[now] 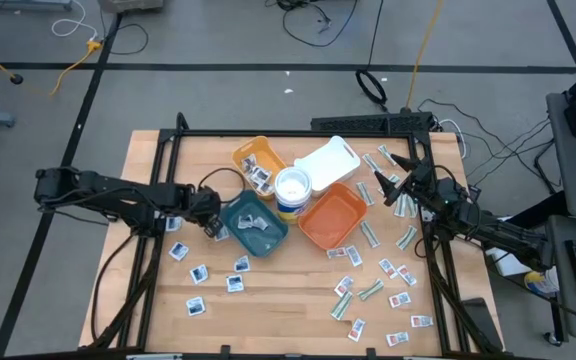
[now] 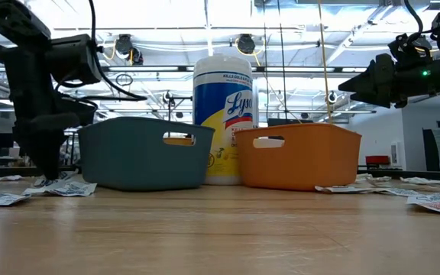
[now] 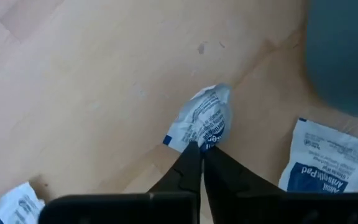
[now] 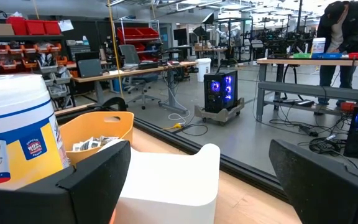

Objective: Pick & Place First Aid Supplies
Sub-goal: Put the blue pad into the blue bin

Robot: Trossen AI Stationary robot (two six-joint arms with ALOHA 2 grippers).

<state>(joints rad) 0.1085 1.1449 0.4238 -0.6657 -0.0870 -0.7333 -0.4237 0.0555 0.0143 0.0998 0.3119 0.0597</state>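
Four trays [image 1: 331, 218] are clustered around a round tub [image 1: 292, 187] at the table's [image 1: 268, 300] centre; small packets [image 1: 200, 272] are scattered to the left and right, one pinched by the left gripper [image 3: 201, 148] beside a tray

Overhead ceiling lights [image 2: 244, 43] glare in my low view, washing out background. Table [image 1: 268, 290] evenly bright from above, shadows soft. Left wrist view: packet [image 3: 202, 121] at left gripper [image 3: 200, 149] tip sharp, teal tray [image 3: 344, 56] beyond soft-blurred. Right wrist view: own fingers [image 4: 92, 180] dark, slightly blurred; room behind clear.
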